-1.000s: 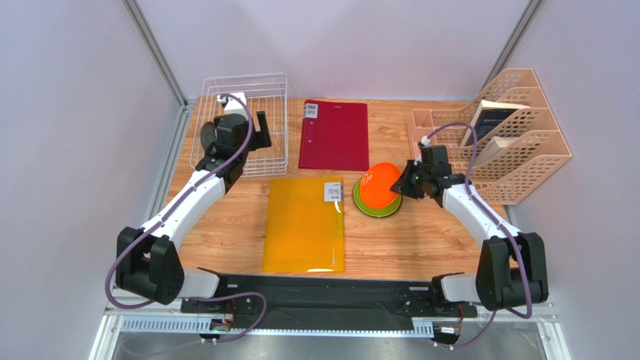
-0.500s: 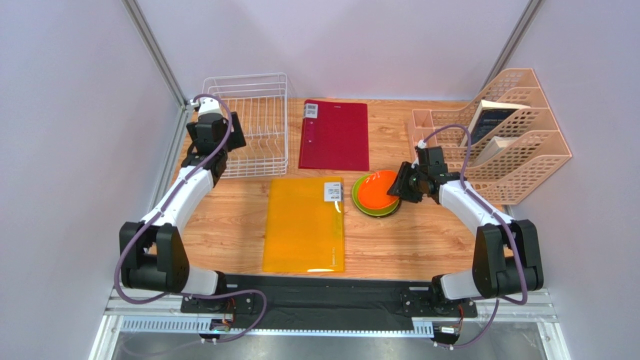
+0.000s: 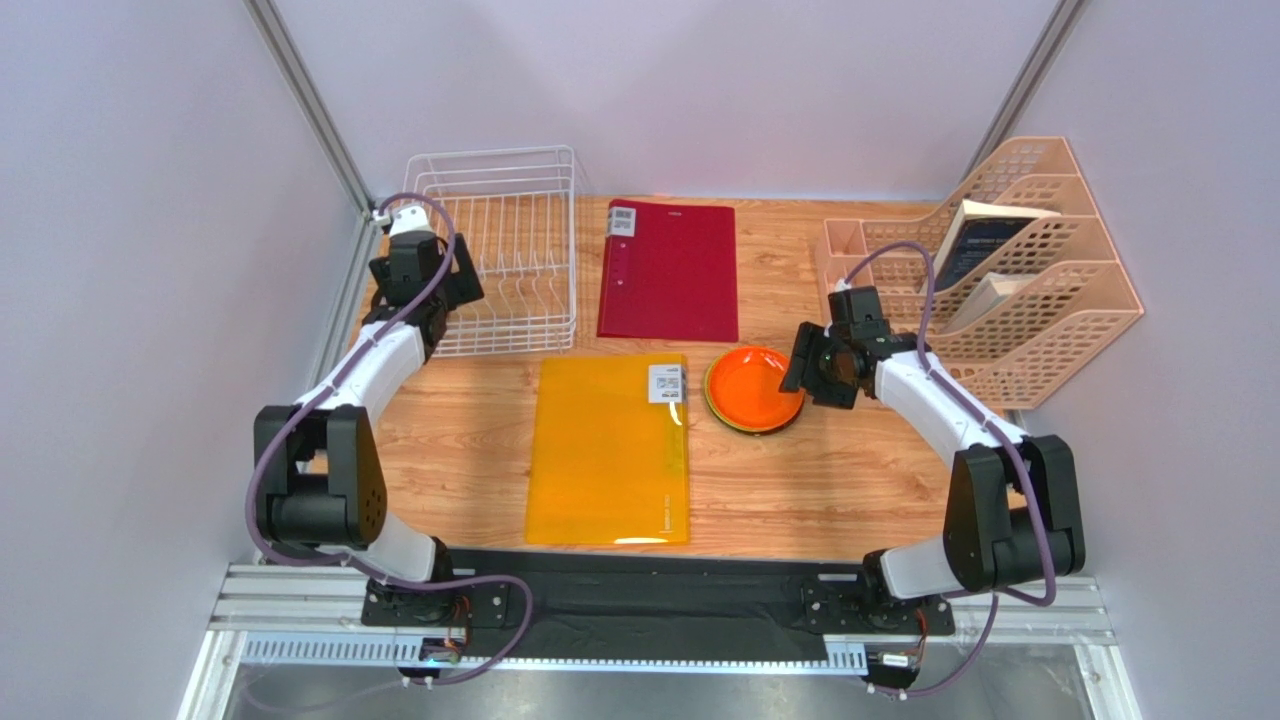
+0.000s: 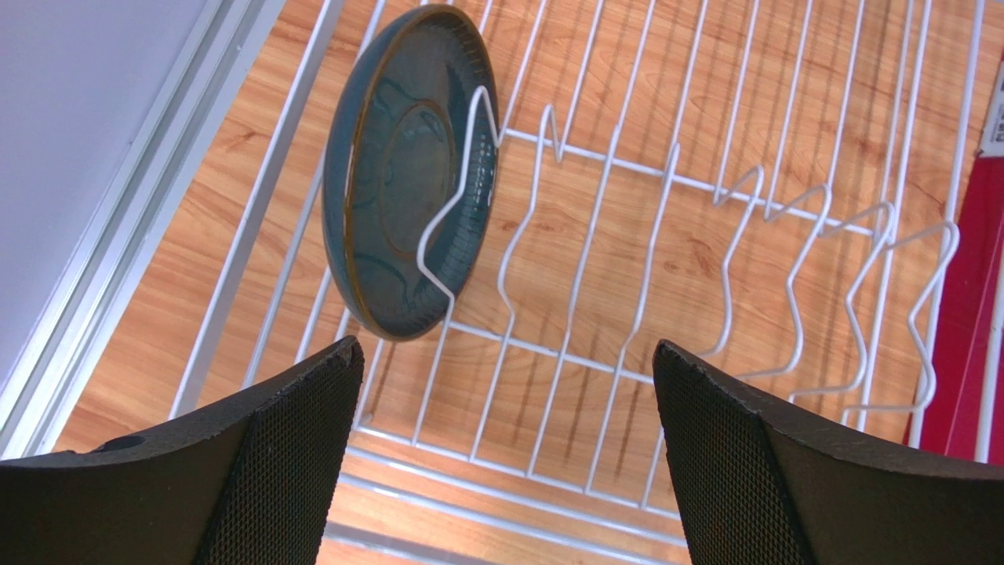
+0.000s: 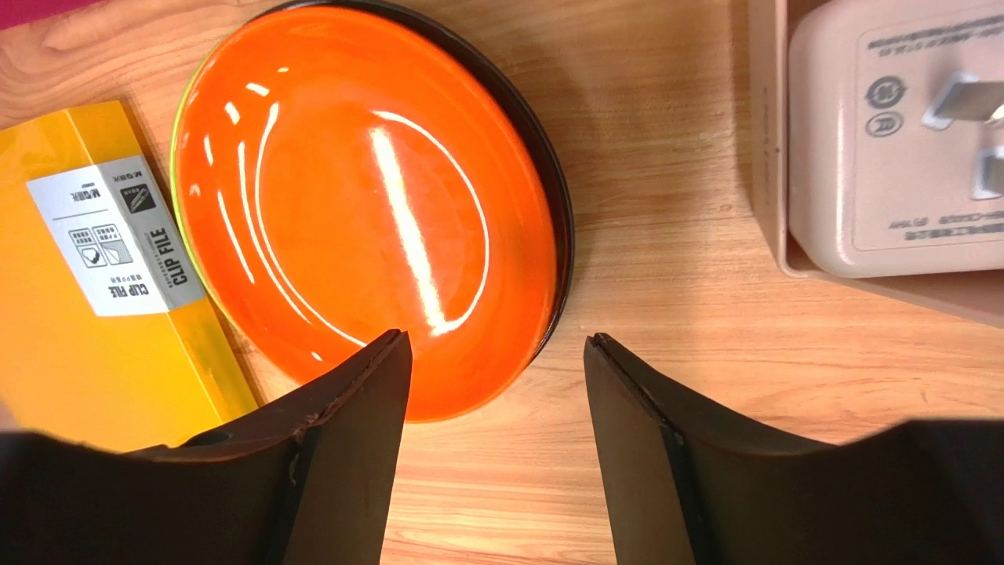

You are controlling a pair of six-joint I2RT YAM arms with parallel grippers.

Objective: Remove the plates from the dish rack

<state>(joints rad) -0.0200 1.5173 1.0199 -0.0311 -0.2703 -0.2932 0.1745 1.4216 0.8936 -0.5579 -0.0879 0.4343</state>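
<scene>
Hovering wide: left claw (image 4: 507,353) and right claw (image 5: 495,341).
Left above teal plate (image 4: 401,177) on edge in dish rack (image 3: 489,152); right over orange plate (image 5: 354,200), seemingly topping a stack, on desk (image 5: 660,294).

From high behind its near edge we overlook the whole table (image 3: 466,465). Our left wrist view peers closely into the rack (image 4: 642,172), left beyond the yellow folder (image 3: 609,450). Our right wrist view hangs close over the orange plate (image 5: 354,200) right of that folder, sharing its labelled corner with the top view.
</scene>
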